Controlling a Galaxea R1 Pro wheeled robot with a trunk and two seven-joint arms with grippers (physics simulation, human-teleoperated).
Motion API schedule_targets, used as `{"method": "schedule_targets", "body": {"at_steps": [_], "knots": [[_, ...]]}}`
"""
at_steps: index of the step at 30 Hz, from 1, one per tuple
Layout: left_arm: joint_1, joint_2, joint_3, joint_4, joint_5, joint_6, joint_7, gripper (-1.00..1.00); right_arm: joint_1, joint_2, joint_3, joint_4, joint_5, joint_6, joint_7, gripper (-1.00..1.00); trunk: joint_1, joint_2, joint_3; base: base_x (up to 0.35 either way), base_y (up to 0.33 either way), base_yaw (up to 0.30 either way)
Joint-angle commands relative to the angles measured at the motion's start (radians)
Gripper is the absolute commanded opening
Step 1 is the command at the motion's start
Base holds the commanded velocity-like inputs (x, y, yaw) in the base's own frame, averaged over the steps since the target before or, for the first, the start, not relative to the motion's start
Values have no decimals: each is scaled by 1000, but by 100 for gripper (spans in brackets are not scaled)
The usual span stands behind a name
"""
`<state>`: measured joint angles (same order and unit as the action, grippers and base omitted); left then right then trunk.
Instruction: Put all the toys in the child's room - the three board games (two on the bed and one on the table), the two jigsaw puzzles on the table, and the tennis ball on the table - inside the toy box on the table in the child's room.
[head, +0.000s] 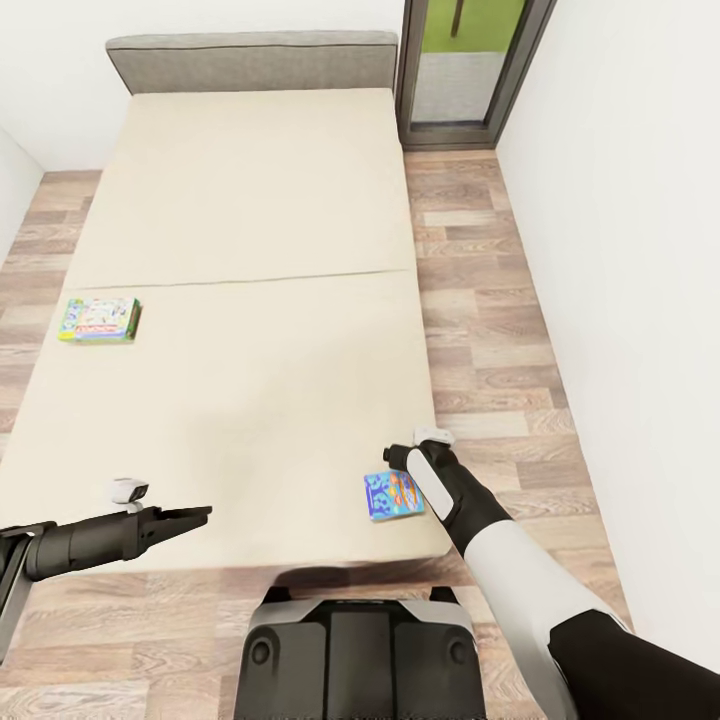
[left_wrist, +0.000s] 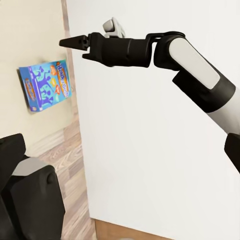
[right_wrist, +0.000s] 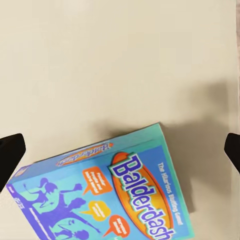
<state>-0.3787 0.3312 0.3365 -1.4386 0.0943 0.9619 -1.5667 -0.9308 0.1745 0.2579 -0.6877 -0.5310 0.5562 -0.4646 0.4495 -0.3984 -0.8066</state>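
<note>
On bed (head: 250, 230) — two board games (head: 99, 319) (head: 393, 495); right gripper (right_wrist: 120, 145) wide over blue one; left gripper (head: 196, 516) wide.

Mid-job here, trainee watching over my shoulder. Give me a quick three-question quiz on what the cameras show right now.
1. True or false: the blue Balderdash box lies on the bed near its corner by the right arm.
2. Which is nearer the left pincer?
A. the green board game
B. the glass door
C. the headboard
3. Fill in: the right pincer sits above the Balderdash box with its fingers ____ and nothing held.

Key: 1 true. 2 A. 3 open, as the right wrist view shows a fingertip at each edge, wide apart.
</note>
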Motion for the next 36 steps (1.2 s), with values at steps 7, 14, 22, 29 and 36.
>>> {"method": "schedule_targets", "body": {"at_steps": [7, 14, 22, 29, 36], "knots": [[0, 0, -1, 0, -1, 11, -4, 100, -2, 0, 3, -1, -9, 1, -9, 100, 1, -2, -13, 0, 0, 0], [0, 0, -2, 0, -1, 11, -4, 100, -2, 0, 3, -1, -9, 1, -9, 100, 1, -2, -24, 0, 0, 0], [0, 0, 0, 0, -1, 11, -4, 100, -2, 0, 3, -1, -9, 1, -9, 100, 1, -2, -37, 0, 0, 0], [0, 0, 0, 0, -1, 11, -4, 100, -2, 0, 3, -1, -9, 1, -9, 100, 1, -2, -49, 0, 0, 0], [0, 0, 1, 0, -1, 11, -4, 100, -2, 0, 3, -2, -9, 1, -9, 100, 1, -2, -60, 0, 0, 0]]}}
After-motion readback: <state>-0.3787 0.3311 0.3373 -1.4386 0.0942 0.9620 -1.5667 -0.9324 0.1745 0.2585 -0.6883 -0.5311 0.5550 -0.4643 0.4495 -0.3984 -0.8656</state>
